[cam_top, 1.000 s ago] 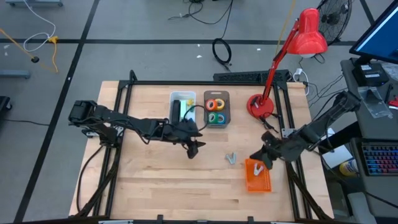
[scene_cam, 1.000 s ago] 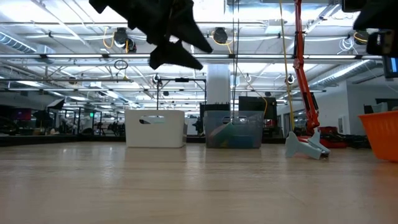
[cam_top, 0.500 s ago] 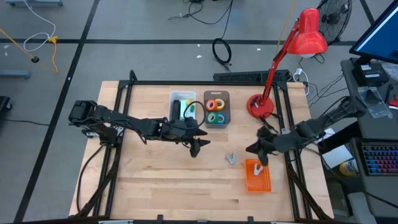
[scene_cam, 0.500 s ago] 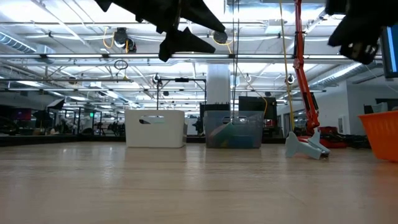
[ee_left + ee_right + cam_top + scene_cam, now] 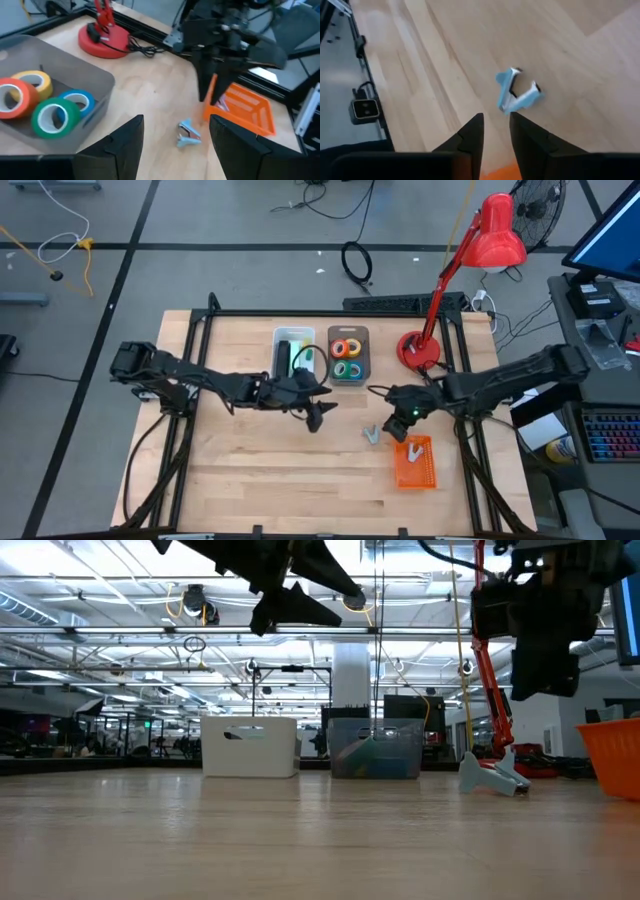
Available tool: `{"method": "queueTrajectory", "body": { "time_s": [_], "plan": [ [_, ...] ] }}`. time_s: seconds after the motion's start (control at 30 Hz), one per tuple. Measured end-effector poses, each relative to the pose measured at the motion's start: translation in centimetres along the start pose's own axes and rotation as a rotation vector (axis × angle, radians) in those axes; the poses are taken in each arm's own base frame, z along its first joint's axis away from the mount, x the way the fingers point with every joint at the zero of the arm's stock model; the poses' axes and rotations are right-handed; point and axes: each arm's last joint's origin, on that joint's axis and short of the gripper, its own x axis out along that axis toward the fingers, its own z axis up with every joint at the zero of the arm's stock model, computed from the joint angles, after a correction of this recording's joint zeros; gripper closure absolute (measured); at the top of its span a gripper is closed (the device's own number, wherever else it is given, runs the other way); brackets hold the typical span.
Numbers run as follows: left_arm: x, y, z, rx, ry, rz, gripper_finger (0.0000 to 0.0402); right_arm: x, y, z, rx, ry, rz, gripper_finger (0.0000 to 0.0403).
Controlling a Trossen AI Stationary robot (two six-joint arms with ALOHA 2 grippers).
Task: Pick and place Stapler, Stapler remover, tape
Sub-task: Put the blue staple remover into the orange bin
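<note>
worktop [image 5: 250,470]: pale wood planks, black frame, grey floor around
room: open hall, ceiling lights, white bin [image 5: 249,746]
remover [image 5: 372,434]: blue, on bare wood beside orange basket [image 5: 415,463]
tape [image 5: 347,358]: four rolls in grey tray
right gripper [image 5: 399,420]: above remover, jaws narrowly apart, empty
left gripper [image 5: 318,413]: mid-worktop, raised, jaws released
lamp [image 5: 497,232]: red

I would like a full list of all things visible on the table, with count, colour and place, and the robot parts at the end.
Tape rolls: four, orange, yellow, green, blue, in the grey tray.
Grey tray: one, table's far middle.
White bin: one, beside the grey tray, a green item inside.
Staple removers: two, one light blue, on bare wood, one greyish, in the orange basket.
Orange basket: one, near the right side.
Red lamp: one, far right.
Left gripper: open, mid-table.
Right gripper: open, narrowly, above the light blue staple remover.
</note>
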Motion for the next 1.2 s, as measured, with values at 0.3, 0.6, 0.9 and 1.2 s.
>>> {"method": "queueTrajectory", "body": {
  "time_s": [0.3, 0.6, 0.9, 1.2],
  "plan": [
    [-4.5, 1.4, -1.7, -0.015, -0.100, -0.064, 0.0174, 1.0, -0.8, 1.2, 0.056, 0.007, -0.002, 0.0312],
    [-9.5, 3.5, -5.3, -0.064, -0.162, -0.151, 0.0174, 2.2, -1.2, 1.1, 0.155, 0.065, -0.042, 0.0312],
    [-10.3, 4.0, -6.0, -0.087, -0.180, -0.121, 0.0174, 4.2, -2.2, 1.4, 0.223, 0.102, -0.111, 0.0312],
    [-10.3, 4.0, -6.0, -0.087, -0.177, -0.124, 0.0174, 4.3, -2.8, 1.9, 0.254, 0.121, -0.099, 0.0312]
  ]
}}
